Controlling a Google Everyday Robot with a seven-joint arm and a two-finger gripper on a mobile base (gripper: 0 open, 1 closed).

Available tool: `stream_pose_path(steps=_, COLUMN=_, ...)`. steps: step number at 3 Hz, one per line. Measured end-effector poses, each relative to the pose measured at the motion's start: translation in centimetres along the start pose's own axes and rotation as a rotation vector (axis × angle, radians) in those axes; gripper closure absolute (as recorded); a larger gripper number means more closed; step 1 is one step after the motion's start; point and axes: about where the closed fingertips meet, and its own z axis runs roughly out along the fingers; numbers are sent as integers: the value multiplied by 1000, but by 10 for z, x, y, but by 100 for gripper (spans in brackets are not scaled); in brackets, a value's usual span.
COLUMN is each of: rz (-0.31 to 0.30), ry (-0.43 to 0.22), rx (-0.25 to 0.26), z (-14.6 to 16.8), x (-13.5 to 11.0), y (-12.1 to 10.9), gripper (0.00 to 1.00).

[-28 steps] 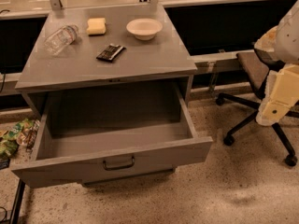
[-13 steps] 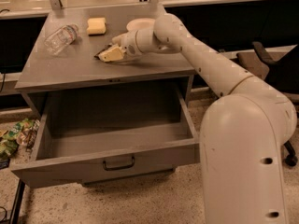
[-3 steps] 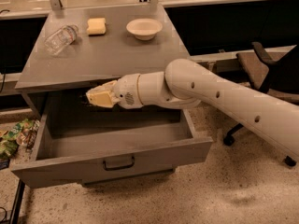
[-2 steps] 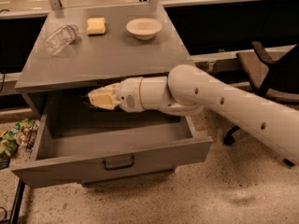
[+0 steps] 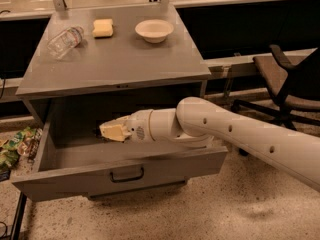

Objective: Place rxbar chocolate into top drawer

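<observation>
Though half-hidden, dark rxbar (image 5: 97, 132); hand (image 5: 106, 132) in drawer (image 5: 75, 176)

One cabinet top (image 5: 125, 59) carries three things: one clear plastic bottle (image 5: 65, 40), one yellow sponge (image 5: 103, 28) and one white bowl (image 5: 154, 30). Below it is one open top drawer (image 5: 75, 180) with one dark bar handle (image 5: 127, 175). One gripper (image 5: 112, 132) on the single arm (image 5: 240, 136) hangs over the drawer's inside, and one office chair (image 5: 280, 74) stands to the right.
</observation>
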Motion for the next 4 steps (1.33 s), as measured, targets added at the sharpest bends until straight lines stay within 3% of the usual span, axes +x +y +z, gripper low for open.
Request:
stream_pose_path(steps=1, rz=-9, ry=86, rx=14, z=7, x=13, y=-18, gripper=81)
stream_pose_path(steps=2, rz=-28, ry=190, rx=69, z=5, x=16, y=-39, gripper=58)
stream_pose_path(steps=4, rz=-75, ry=305, rx=114, z=11, x=12, y=-56, gripper=12)
